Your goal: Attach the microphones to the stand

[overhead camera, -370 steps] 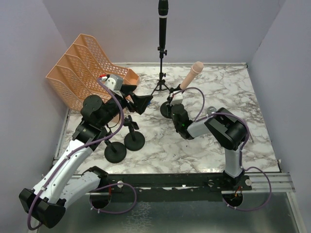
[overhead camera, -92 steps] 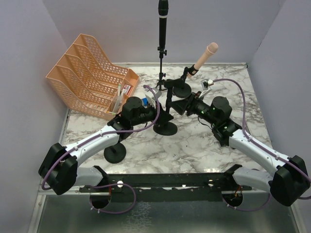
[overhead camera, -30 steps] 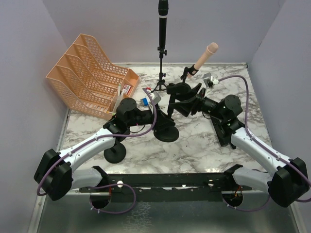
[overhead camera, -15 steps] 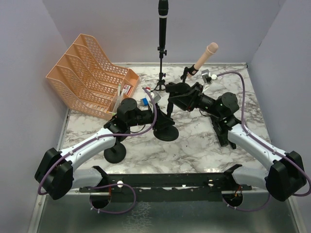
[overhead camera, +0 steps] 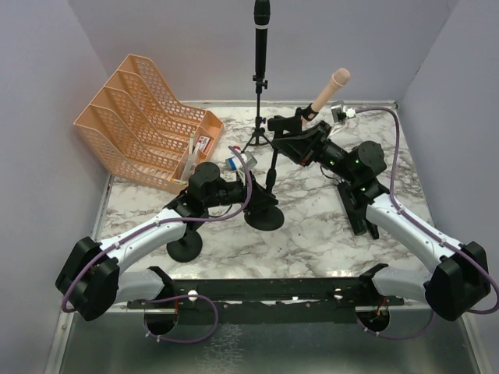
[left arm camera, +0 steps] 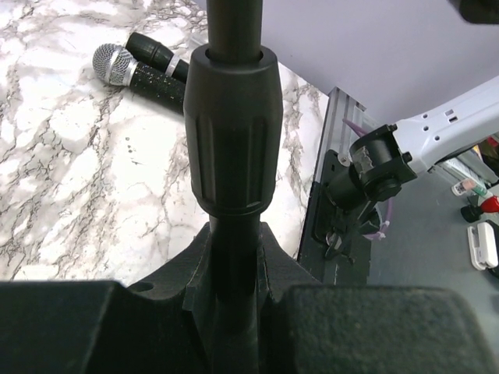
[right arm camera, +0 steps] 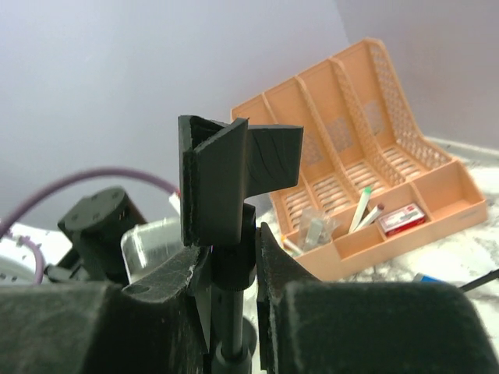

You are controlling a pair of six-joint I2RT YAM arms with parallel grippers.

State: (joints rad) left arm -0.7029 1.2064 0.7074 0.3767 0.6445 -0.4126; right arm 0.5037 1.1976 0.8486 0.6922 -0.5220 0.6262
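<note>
Tray (overhead camera: 148, 117) of orange plastic stands at the far left and plays no part in this step. A spare stand (overhead camera: 185, 245) with a round base waits nearer, just right of the left arm. Toward the middle of the table (overhead camera: 312, 241), the left tool (left arm camera: 234, 312) is clamped narrow on the pole of the working stand (overhead camera: 263, 214), gripping just below the ribbed collar (left arm camera: 232, 132). The judged purpose is to keep the base planted and stop the pole from turning. The pole's long axis is vertical. Behind it at the far edge, a tripod (overhead camera: 257, 140) carries the upright black microphone (overhead camera: 261, 23), mounted with its head straight up. The right tool (right arm camera: 234, 273) is pinched on the neck of the working stand directly under the clip (right arm camera: 234, 179), with a finger on each side. The judged purpose is to set the clip's angle before loading. The clip is empty and its open mouth faces up. Further right, the pink microphone (overhead camera: 327, 89) is mounted at a tilt, its head pointing up and to the far right. Two microphones are not yet mounted and lie on the table at the right, beside the right arm. These are the silver-headed microphone (left arm camera: 117, 64) and the second black microphone (left arm camera: 152, 48), parallel and just beside each other. Their long axes are flat on the table, with the heads at the same end.
</note>
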